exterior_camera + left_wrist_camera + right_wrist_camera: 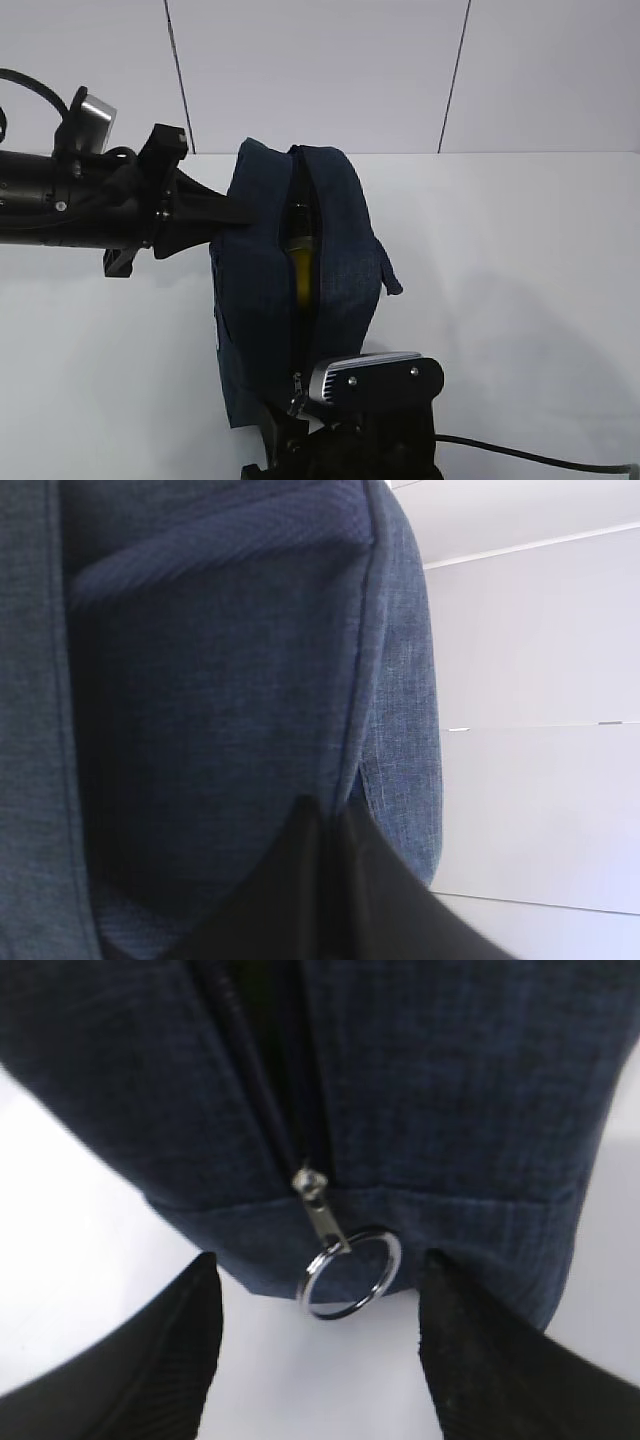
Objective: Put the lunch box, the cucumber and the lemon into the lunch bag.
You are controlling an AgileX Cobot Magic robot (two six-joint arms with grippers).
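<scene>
The lunch bag (290, 290) stands on the white worktop (520, 280) near its middle, its zipper slit running toward the near edge and gaping along the top; through that gap a strip of yellow shows, which I take to be the lemon (300, 262) already inside, though the lunch box and the cucumber cannot be seen anywhere, so they are probably inside as well; that is a judgement only. The left gripper (236, 212) reaches in from the left edge with its fingers pressed together against the bag's side near the top; in the left wrist view the dark fingers (330, 890) meet at a seam of the fabric, and whether cloth is pinched between them I cannot tell; it seems placed there to steady the bag against a pull. The right gripper (320, 1330) sits at the near edge with its fingers spread, one on either side of the silver ring (350, 1272) that hangs from the zipper slider (312, 1185), not touching it; the likely reason is to close on the ring and draw the zipper along the slit.
</scene>
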